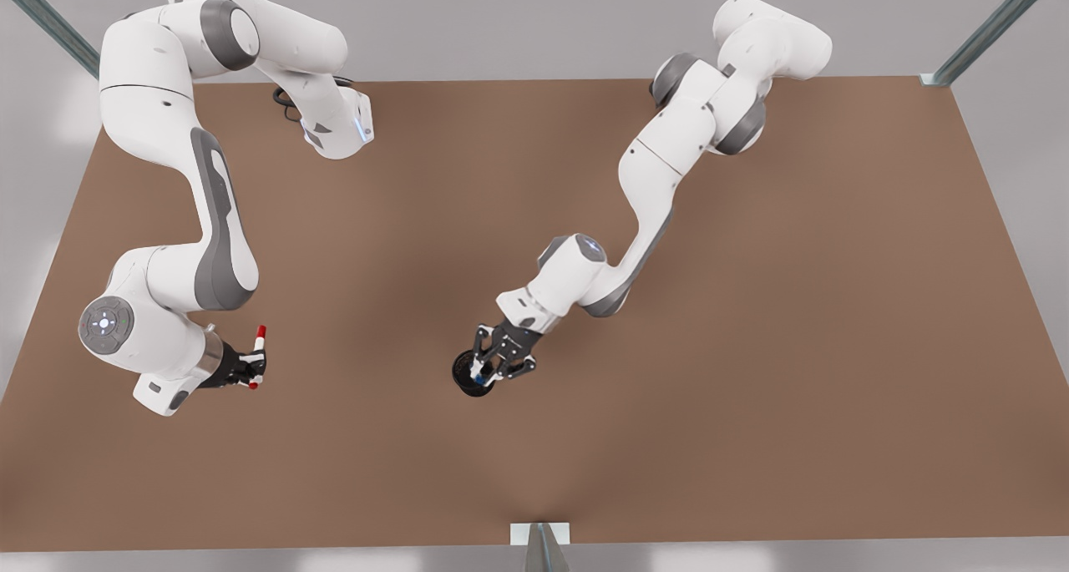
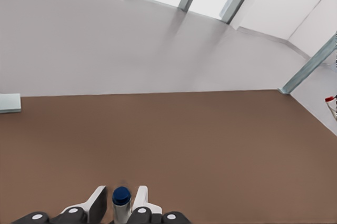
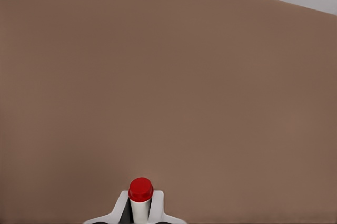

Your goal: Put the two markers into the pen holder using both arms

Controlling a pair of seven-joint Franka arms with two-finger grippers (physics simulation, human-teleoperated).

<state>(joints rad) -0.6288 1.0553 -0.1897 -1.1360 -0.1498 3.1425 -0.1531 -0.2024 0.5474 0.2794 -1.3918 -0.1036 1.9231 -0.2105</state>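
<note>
1. Markers first: I see two, one with a red cap and one with a blue cap.
2. My left gripper [image 1: 499, 361] is the one near the middle of the front view. It hangs right over the pen holder [image 1: 468, 376], a small black cup standing on the brown worktop [image 1: 752, 346].
3. The blue-cap marker [image 1: 478, 377] sits between the fingers of this gripper. In the left wrist view the blue-cap marker [image 2: 121, 201] stands up between the two white fingertips [image 2: 97, 201], which are close on each side of it. The left gripper [image 2: 119, 205] is open and has let go of this marker.
4. In the front view the blue end shows at the cup's rim. I cannot tell how far down inside the cup the marker is.
5. My right gripper [image 1: 253, 366] is at the front view's left, well apart from the pen holder.
6. The red-cap marker [image 1: 260, 344] is in this gripper, with its red cap sticking out past the fingers.
7. In the right wrist view the red-cap marker [image 3: 140, 197] stands between the white fingertips [image 3: 122, 206], and they press close to its white body. The right gripper [image 3: 140, 211] is closed tight on it, above the bare brown worktop [image 3: 184, 92].
</note>
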